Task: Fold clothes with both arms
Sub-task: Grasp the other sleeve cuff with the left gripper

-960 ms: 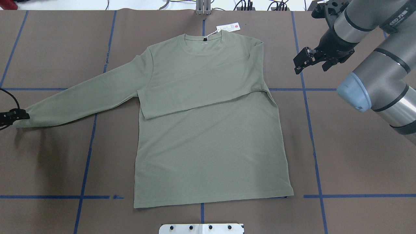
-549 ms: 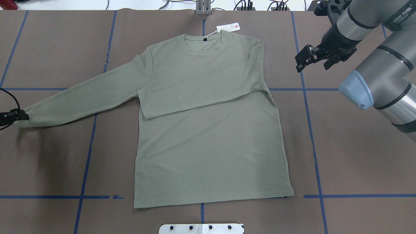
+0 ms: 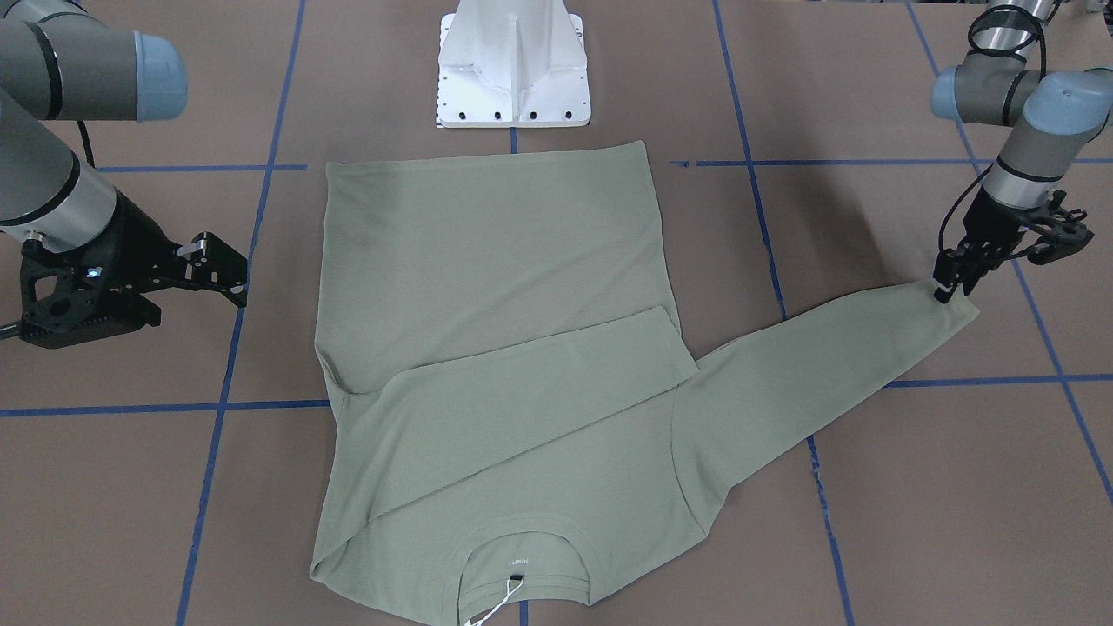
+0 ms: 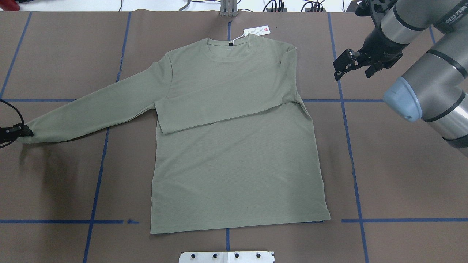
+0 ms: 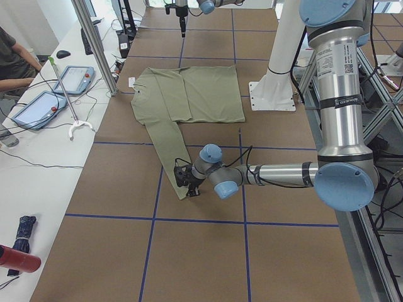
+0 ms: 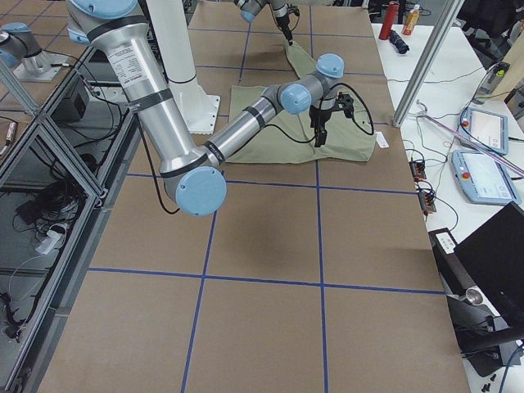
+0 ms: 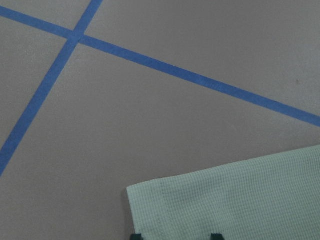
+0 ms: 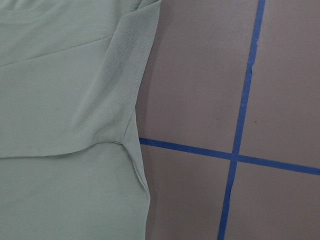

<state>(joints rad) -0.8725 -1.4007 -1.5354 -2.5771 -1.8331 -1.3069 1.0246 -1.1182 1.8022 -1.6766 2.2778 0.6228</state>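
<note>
The sage-green shirt (image 4: 234, 157) lies flat, front up, on the brown table, neck toward the far edge. One sleeve (image 4: 226, 106) is folded across the chest. The other sleeve (image 4: 91, 109) stretches out to the overhead view's left. My left gripper (image 4: 22, 130) (image 3: 948, 291) is down at that sleeve's cuff and is still half open, closing on it; the left wrist view shows the cuff (image 7: 225, 200) flat, with two dark fingertips (image 7: 135, 235) at the bottom edge. My right gripper (image 4: 342, 66) (image 3: 224, 271) hovers open and empty over bare table beside the folded shoulder.
A white hang tag (image 4: 257, 30) lies beyond the collar. The white pedestal base (image 3: 513, 61) stands at the table's near edge. Blue tape lines (image 4: 347, 146) grid the brown surface. Beyond the far edge a side bench holds tablets (image 5: 34, 107), with a person (image 5: 9, 53) seated there.
The right gripper has drifted slightly to the right and toward the far edge. The left gripper stays at the cuff, and the shirt has not shifted.
</note>
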